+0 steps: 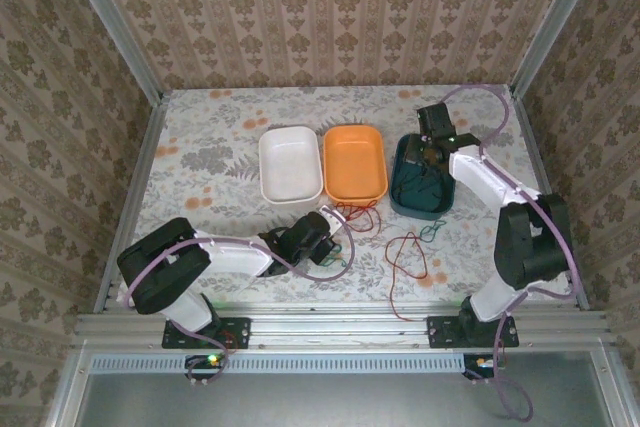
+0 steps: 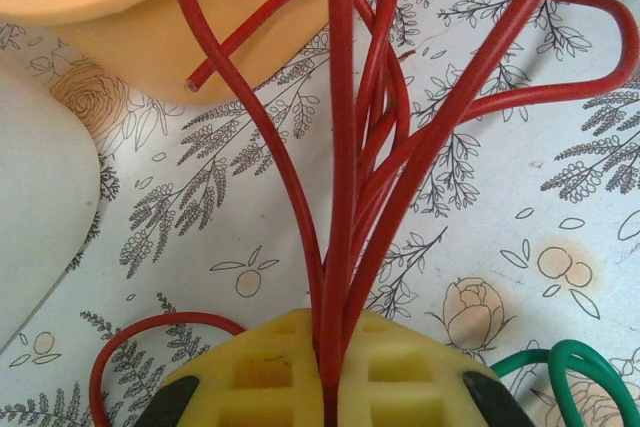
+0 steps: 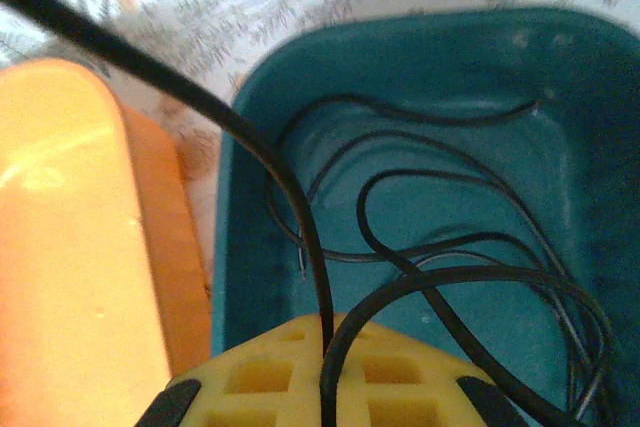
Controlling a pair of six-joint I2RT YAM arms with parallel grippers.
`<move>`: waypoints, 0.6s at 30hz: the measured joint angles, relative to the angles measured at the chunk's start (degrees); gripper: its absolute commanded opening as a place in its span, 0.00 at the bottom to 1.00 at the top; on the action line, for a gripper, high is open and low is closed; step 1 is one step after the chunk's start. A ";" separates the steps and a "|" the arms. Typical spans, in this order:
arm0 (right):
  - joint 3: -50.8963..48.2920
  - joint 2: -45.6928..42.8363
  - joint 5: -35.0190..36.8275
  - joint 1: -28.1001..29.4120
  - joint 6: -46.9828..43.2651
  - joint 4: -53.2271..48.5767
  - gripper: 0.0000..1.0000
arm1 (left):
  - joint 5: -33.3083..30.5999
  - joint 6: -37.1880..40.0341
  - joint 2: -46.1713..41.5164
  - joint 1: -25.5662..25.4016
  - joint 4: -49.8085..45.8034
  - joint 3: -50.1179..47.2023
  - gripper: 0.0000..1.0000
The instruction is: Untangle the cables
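At the left gripper (image 2: 325, 382), red cables (image 2: 340, 147) fan out, pinched tight. Up close, the right gripper (image 3: 325, 377) clamps a black cable (image 3: 292, 202) above the teal bin (image 3: 560, 57).

My left arm (image 1: 235, 252), white-shelled with black joints, lies low and reaches inward. The left gripper (image 1: 318, 237) has its yellow gridded pads (image 2: 260, 372) pressed together on thin red cables (image 2: 340, 147). My right arm (image 1: 490, 187) stretches forward with the wrist bent down. The right gripper (image 1: 435, 142) is likewise clamped on a thin black cable (image 3: 290, 207).
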 measured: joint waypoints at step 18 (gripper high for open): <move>0.39 3.15 0.42 -2.49 3.93 -2.12 0.65 | 0.00 0.00 0.04 0.00 -0.98 0.55 0.00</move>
